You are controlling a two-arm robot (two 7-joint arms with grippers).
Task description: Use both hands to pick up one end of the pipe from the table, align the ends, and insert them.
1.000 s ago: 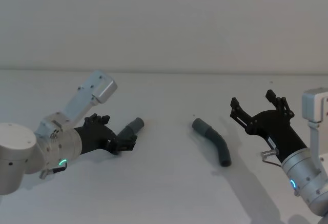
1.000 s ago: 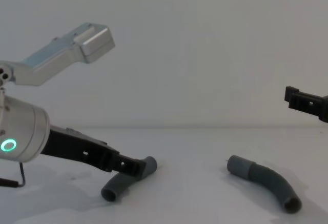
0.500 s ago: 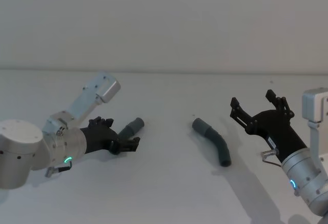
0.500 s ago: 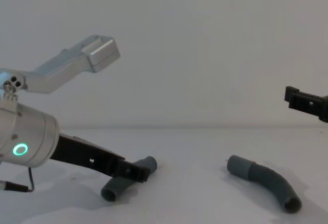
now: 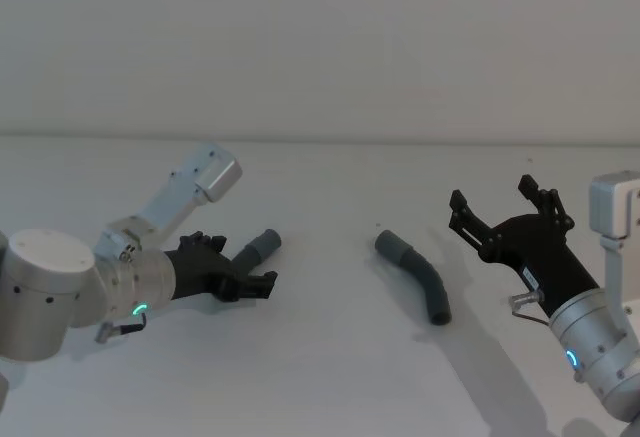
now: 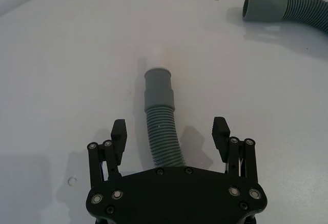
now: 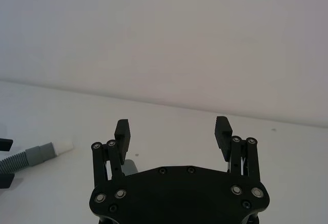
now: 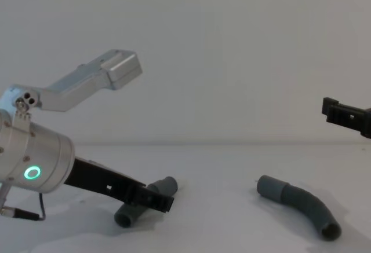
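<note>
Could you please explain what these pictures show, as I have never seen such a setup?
It is a two-armed robot at a white table. Two pictures come from cameras on its head and chest, two from its wrists. Two curved ribbed hose pieces lie apart on the table. The left claw is open and straddles the left hose piece without gripping it. The right claw is open, raised to the right of the right hose piece. Nothing is held.

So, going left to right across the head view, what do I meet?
The left gripper, open astride the left hose piece, so those two share one place → the right hose piece, lying free on the table → the right gripper, open.
</note>
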